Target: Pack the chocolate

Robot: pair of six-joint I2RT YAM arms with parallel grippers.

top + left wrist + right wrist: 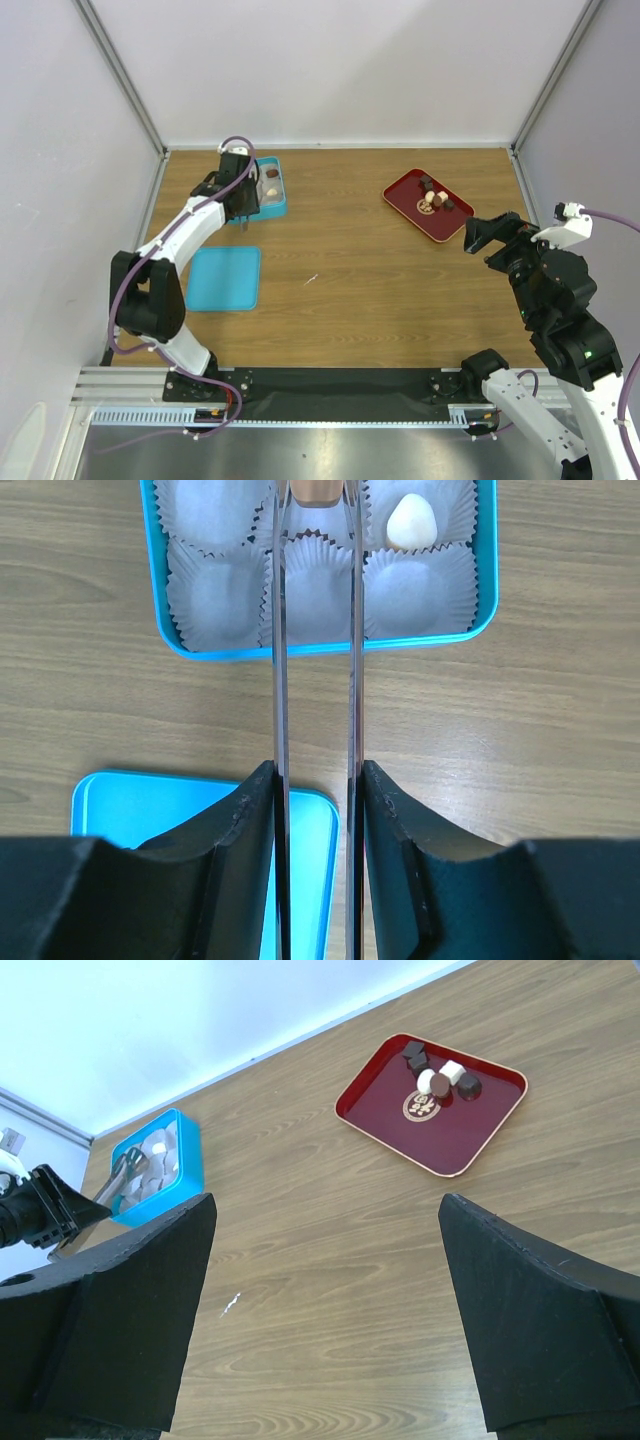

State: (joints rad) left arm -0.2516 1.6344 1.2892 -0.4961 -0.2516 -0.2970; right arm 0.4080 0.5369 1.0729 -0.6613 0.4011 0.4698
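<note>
Nearest the bases, the left end effector is clamped on the metal tongs. The blades reach out past the blue lid, which lies flat on the bench, and on over the blue tin. Pinched at the tips is a tan chocolate, smooth and blocky, above the middle cup of the middle row; whether it touches the paper, I can't tell.

To do this well, I'd say: lower it straight down, ease the squeeze gently so the blades don't flick it, then lift clear of the fluted paper cups. The cup beside it holds a cream chocolate, rounded and pale.

Across the bench the right end effector hangs with its fingers wide apart, empty. Beyond it, the red tray carries a cluster of chocolates, dark and cream.
</note>
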